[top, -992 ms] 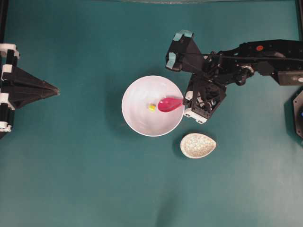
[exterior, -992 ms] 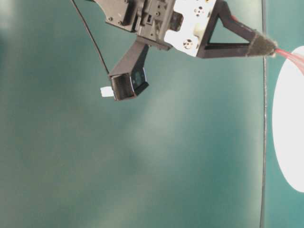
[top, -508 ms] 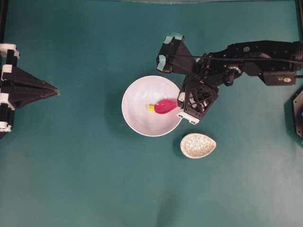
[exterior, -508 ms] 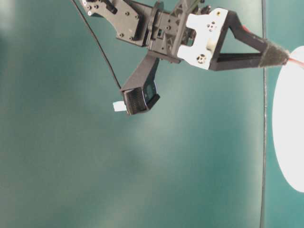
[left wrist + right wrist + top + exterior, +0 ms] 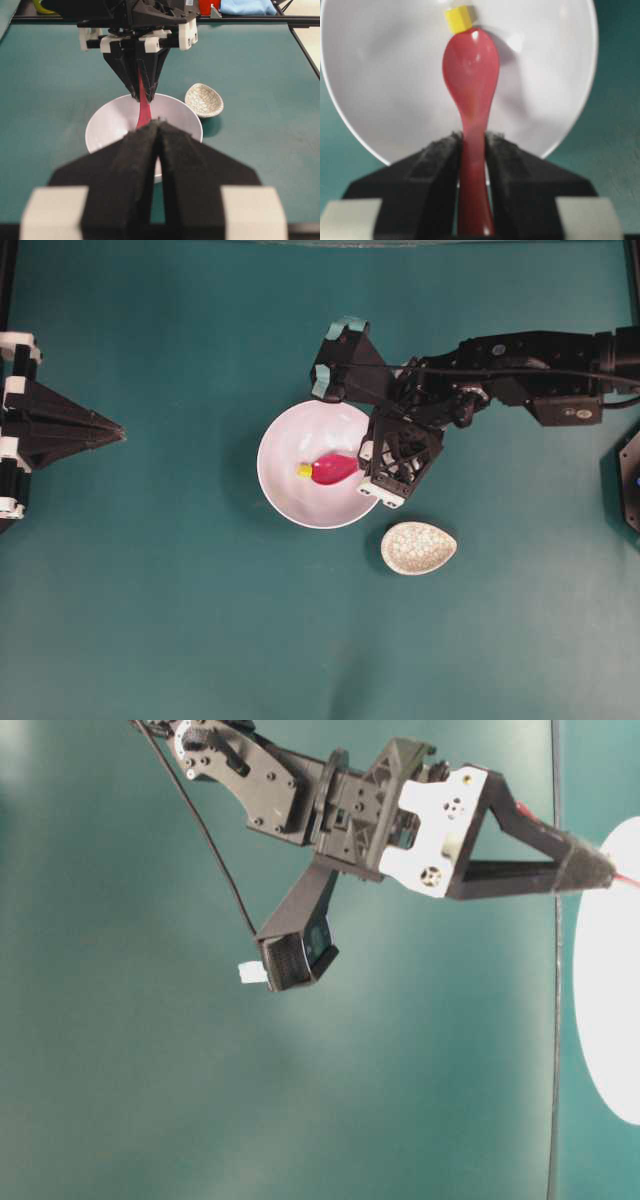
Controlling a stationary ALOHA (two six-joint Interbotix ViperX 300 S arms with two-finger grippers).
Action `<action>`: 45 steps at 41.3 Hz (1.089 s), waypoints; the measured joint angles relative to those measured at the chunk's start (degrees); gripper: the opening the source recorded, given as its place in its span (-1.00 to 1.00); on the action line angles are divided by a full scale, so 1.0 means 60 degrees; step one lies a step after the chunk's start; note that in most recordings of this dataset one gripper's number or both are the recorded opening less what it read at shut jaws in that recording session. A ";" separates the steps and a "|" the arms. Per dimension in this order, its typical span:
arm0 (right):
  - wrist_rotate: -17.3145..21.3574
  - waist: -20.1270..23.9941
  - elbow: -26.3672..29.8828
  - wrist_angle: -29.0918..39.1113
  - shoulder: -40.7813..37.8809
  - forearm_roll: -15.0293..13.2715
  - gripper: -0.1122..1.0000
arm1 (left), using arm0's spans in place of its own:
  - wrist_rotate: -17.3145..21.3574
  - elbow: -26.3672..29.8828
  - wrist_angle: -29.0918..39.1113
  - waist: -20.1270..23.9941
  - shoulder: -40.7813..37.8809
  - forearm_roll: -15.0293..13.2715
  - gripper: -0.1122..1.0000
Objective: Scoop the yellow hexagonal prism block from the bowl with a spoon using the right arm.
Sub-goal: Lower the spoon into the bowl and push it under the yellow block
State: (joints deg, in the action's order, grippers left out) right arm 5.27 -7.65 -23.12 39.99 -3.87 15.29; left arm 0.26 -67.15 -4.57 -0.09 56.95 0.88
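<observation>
since a second ago the right arm (image 5: 520, 360) has reached further left over the table (image 5: 150, 620), carrying the spoon (image 5: 334, 469) deeper into the bowl (image 5: 290, 505) — and the yellow block (image 5: 304, 470) now sits further left than before, against the spoon's tip.

the left arm has not shifted; its gripper (image 5: 112, 428) rests at the left edge of the overhead view, and the left wrist view shows its two pads pressed together with nothing between them.

the white bowl sits near the middle of the teal table, with a small speckled dish (image 5: 418, 547) just beside it at the lower right, not touching.

the right gripper (image 5: 472, 145) hangs over the bowl's right rim, its pads part-way closed and clamped on the spoon's handle from both sides. the red spoon points left across the bowl's floor in the overhead view.

the yellow block lies inside the bowl — touching the front lip of the spoon, not in its hollow.
</observation>
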 measured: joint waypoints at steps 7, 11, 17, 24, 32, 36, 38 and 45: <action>0.0000 0.0000 0.0029 -0.0234 -0.0044 0.0000 -0.39 | 0.0015 -0.0015 0.0000 0.0000 0.0000 0.0000 -0.80; -0.0015 0.0000 0.0029 -0.0366 -0.0044 0.0000 -0.39 | 0.0015 0.0000 0.0000 0.0000 0.0000 0.0000 -0.80; 0.0000 0.0000 0.0029 -0.0645 -0.0044 0.0000 -0.39 | 0.0000 -0.0015 0.0000 0.0000 0.0000 0.0000 -0.80; 0.0000 0.0015 0.0029 -0.1025 -0.0044 0.0000 -0.39 | 0.0015 -0.0015 0.0000 0.0000 0.0015 0.0000 -0.80; 0.0015 0.0029 0.0029 -0.1318 -0.0044 0.0000 -0.39 | 0.0015 -0.0015 0.0000 0.0000 0.0000 0.0000 -0.80; 0.0029 0.0044 0.0029 -0.1465 -0.0044 0.0000 -0.39 | 0.0015 -0.0015 0.0000 0.0000 0.0000 0.0000 -0.80; 0.0015 0.0059 0.0029 -0.1538 -0.0044 0.0000 -0.39 | 0.0000 0.0000 0.0015 0.0000 0.0000 0.0000 -0.80; 0.0015 0.0103 -0.0220 -0.2051 -0.0044 0.0044 -0.39 | 0.0015 -0.0015 0.0000 0.0000 0.0000 0.0000 -0.80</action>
State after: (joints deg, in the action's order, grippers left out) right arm 5.36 -7.03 -24.43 27.69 -4.13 15.56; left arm 0.35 -67.24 -4.57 -0.09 56.95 0.88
